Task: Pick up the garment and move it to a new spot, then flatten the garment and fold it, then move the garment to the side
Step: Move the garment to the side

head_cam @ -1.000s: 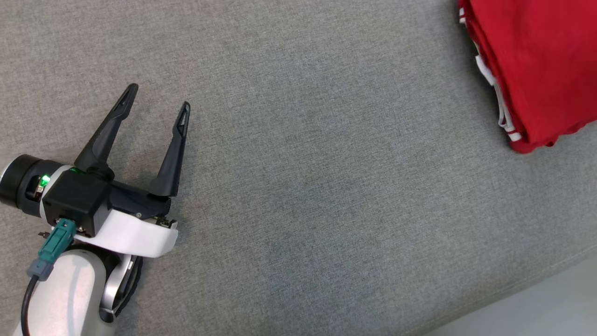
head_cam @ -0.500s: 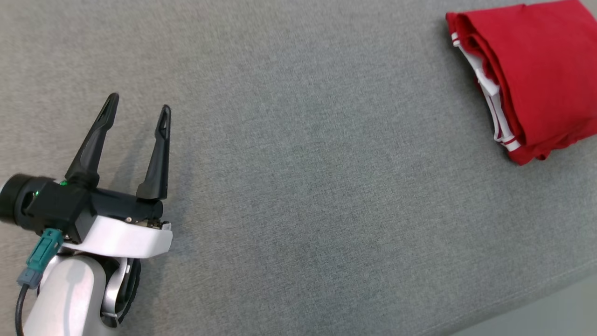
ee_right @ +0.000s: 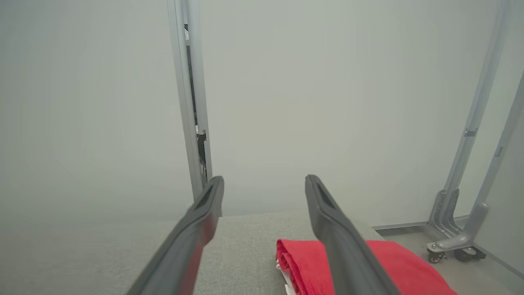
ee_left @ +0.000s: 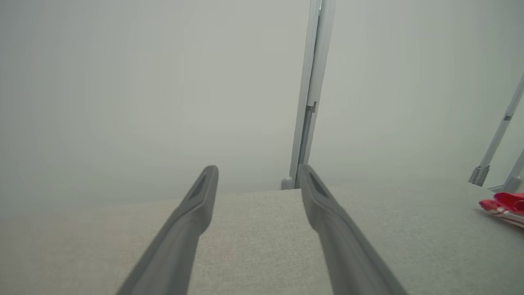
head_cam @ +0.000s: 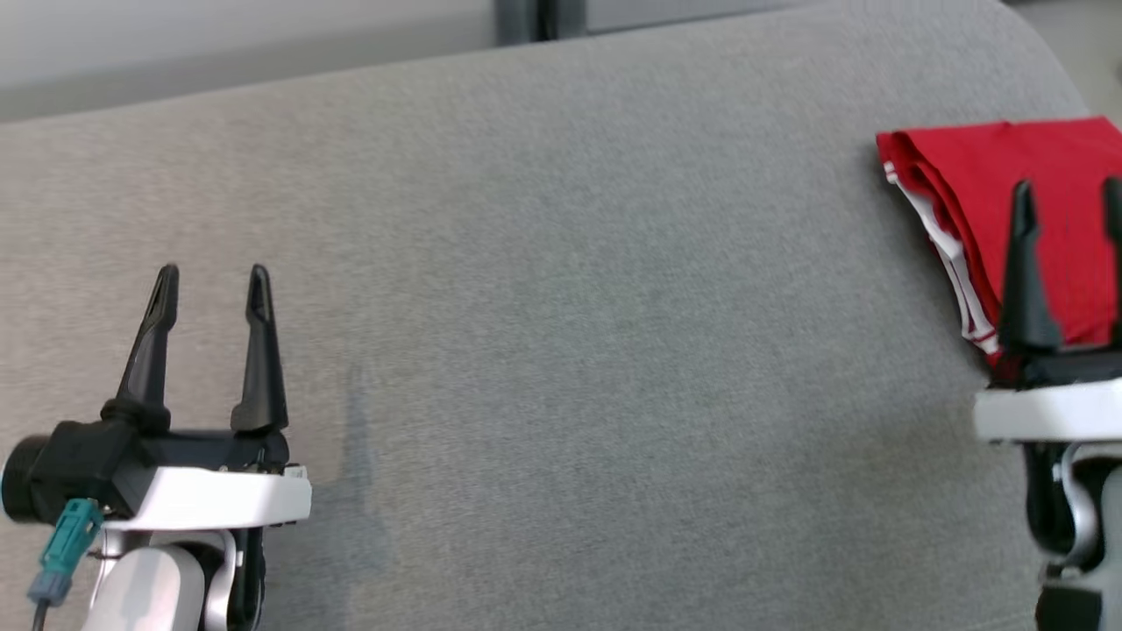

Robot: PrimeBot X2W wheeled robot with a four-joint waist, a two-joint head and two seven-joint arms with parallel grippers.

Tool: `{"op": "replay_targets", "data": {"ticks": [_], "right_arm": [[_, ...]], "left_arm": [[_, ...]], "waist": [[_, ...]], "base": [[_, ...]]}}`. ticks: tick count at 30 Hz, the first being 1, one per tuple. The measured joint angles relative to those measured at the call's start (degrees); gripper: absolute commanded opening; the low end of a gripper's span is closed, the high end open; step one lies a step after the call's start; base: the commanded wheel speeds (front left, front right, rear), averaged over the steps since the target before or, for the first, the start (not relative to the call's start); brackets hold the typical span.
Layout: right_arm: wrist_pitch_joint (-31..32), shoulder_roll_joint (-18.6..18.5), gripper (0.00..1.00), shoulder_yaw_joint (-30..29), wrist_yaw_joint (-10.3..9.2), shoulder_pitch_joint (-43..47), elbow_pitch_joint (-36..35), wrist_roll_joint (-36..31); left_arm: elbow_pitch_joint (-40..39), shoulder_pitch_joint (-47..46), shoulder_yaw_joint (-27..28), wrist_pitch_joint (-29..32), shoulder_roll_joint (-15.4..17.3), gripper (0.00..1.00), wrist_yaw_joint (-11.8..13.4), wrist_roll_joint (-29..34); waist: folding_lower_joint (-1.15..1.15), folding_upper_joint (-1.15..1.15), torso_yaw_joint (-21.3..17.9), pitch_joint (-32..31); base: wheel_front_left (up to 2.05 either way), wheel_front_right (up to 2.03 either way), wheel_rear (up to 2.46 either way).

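The garment (head_cam: 990, 175) is red with white trim, folded into a compact stack at the far right of the grey fabric surface (head_cam: 561, 307). In the right wrist view the garment (ee_right: 393, 262) lies low under the right finger. My right gripper (head_cam: 1068, 188) hovers over the garment's near edge, open, holding nothing. My left gripper (head_cam: 210, 280) is open and empty at the lower left, far from the garment. The left wrist view catches the garment (ee_left: 505, 203) at its right edge, beyond my open left gripper (ee_left: 258, 174).
A pale wall with a grey vertical post (head_cam: 535, 17) runs behind the surface's far edge. Metal frame legs on castors (ee_right: 454, 241) stand on the floor past the right end. The surface curves off at the upper right corner.
The head camera has tilted up, bringing the wall and far edge into the picture. My right gripper has come into the picture over the garment. The left gripper's fingers now point straight forward.
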Motion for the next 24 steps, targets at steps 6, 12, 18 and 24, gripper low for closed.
{"op": "replay_targets", "data": {"ticks": [6, 12, 18, 24], "right_arm": [[3.3, 2.6, 1.0, 2.9, 0.01, 6.4, -4.8, -1.2], [4.8, 3.2, 1.0, 5.5, 0.01, 10.9, -4.1, -1.2], [5.2, 3.4, 1.0, 6.2, 0.01, 14.6, -2.6, -1.5], [5.9, 3.4, 1.0, 6.2, 0.0, 17.9, -1.5, -1.7]], "left_arm": [[0.8, 3.6, 0.3, -0.8, -0.7, 1.0, 0.8, -0.5], [1.4, 8.2, -0.1, -0.8, -0.7, 1.0, 1.3, -0.6], [1.8, 10.7, -1.1, 0.7, -0.4, 1.0, 1.3, -0.6], [2.4, 13.3, -2.7, 2.0, -0.8, 1.0, 1.3, -0.6]], "waist": [[0.0, 0.0, 3.4, -4.7], [0.0, 0.0, 5.4, -9.7], [0.0, 0.0, 7.0, -13.5], [0.0, 0.0, 8.0, -16.7]], "base": [[0.0, 0.0, 0.0], [0.0, 0.0, 0.0], [0.0, 0.0, 0.0], [0.0, 0.0, 0.0]]}}
